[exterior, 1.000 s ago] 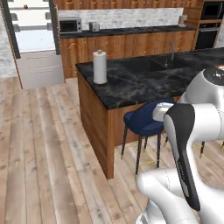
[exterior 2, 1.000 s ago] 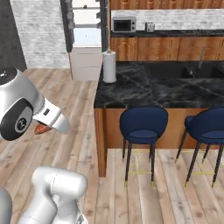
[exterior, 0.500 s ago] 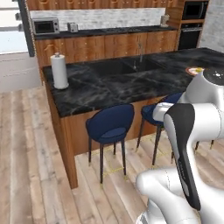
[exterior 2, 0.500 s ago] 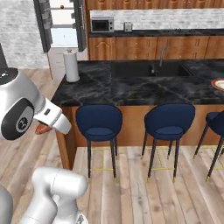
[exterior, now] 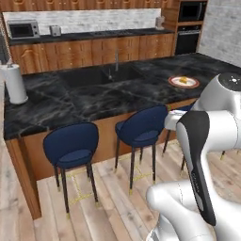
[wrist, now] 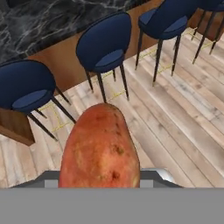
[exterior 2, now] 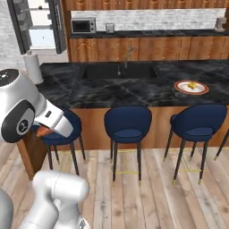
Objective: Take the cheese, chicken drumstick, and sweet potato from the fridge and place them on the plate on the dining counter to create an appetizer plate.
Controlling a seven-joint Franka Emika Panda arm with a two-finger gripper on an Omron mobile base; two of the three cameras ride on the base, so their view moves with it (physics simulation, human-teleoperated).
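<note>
Reddish-orange and speckled, the sweet potato [wrist: 99,148] stands up from the bottom of the hand view, right where the gripper's fingers belong, so it covers them partly; the grey fingertips show on either side of it, and the potato sits held between them, pointing out along the hand over the wooden floor [wrist: 183,113] and toward the blue stools [wrist: 105,48]. From the right base view a small patch of the same orange potato [exterior 2: 43,131] shows tucked under the white wrist at the left, low beside the near end of the dining counter [exterior 2: 112,91]. The plate [exterior 2: 191,86], white with a red rim, lies on the black marble well off to the right of the arm, far from the potato, and a small yellow piece of cheese [exterior 2: 192,84] rests on its centre. In the left base view the plate [exterior: 184,82] sits on the far right of the dining counter [exterior: 94,99], beyond the stools [exterior: 73,146], with the cheese [exterior: 183,80] on it.
</note>
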